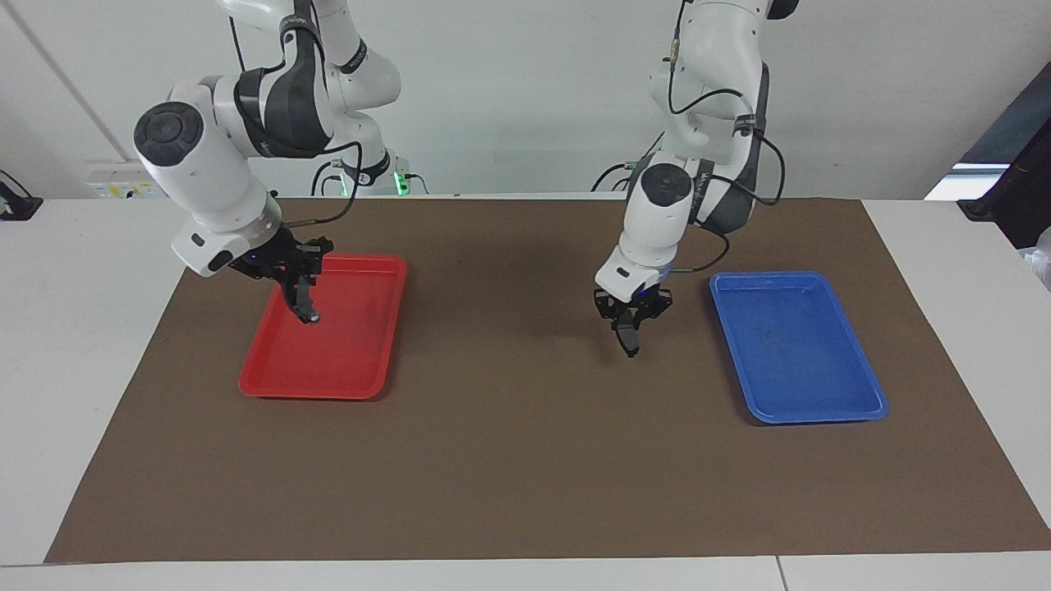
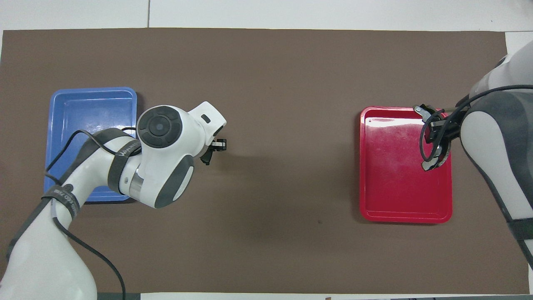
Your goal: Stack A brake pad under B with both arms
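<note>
My left gripper (image 1: 631,316) is shut on the short dark A brake pad (image 1: 629,338) and holds it in the air over the brown mat, beside the blue tray (image 1: 805,386). In the overhead view the left gripper (image 2: 213,148) and A brake pad (image 2: 206,158) show just past the arm's wrist. My right gripper (image 1: 297,283) is shut on the long crescent pad B (image 1: 307,305) and holds it hanging over the red tray (image 1: 361,361). In the overhead view the right gripper (image 2: 437,133) holds B (image 2: 433,163) over the red tray's (image 2: 391,200) edge.
Both trays hold nothing that I can see. The blue tray (image 2: 83,108) is partly covered by the left arm. The brown mat (image 1: 525,460) covers the table between the trays.
</note>
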Controlling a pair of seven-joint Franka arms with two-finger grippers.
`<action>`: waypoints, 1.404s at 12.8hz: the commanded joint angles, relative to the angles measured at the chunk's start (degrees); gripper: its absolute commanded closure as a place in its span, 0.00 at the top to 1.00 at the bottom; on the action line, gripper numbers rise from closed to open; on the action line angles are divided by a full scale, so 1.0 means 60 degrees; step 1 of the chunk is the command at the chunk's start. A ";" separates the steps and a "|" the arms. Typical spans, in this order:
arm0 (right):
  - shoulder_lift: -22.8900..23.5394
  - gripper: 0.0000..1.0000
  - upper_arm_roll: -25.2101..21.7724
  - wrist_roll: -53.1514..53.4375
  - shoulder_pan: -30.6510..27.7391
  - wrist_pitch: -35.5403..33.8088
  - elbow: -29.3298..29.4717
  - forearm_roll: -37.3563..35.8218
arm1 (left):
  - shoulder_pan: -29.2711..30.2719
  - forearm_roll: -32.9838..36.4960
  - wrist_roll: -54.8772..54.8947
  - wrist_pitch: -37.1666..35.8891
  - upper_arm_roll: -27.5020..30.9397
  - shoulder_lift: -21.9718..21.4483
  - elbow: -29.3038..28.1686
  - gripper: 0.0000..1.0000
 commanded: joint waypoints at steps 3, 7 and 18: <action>0.0094 0.01 0.0031 0.0061 -0.0030 -0.0033 0.0086 0.0074 | -0.1066 0.0165 -0.1194 0.0829 0.0168 0.1258 0.0643 0.07; 0.0094 0.01 0.0061 0.0105 0.0159 0.0201 -0.0030 0.0089 | -0.1069 0.0150 -0.1209 0.0816 0.0168 0.1258 0.0465 0.69; 0.1570 0.00 0.0134 0.4126 0.3890 0.2849 0.0480 0.1712 | 0.2033 0.0165 0.1818 -0.1422 0.0227 -0.0761 0.0538 1.00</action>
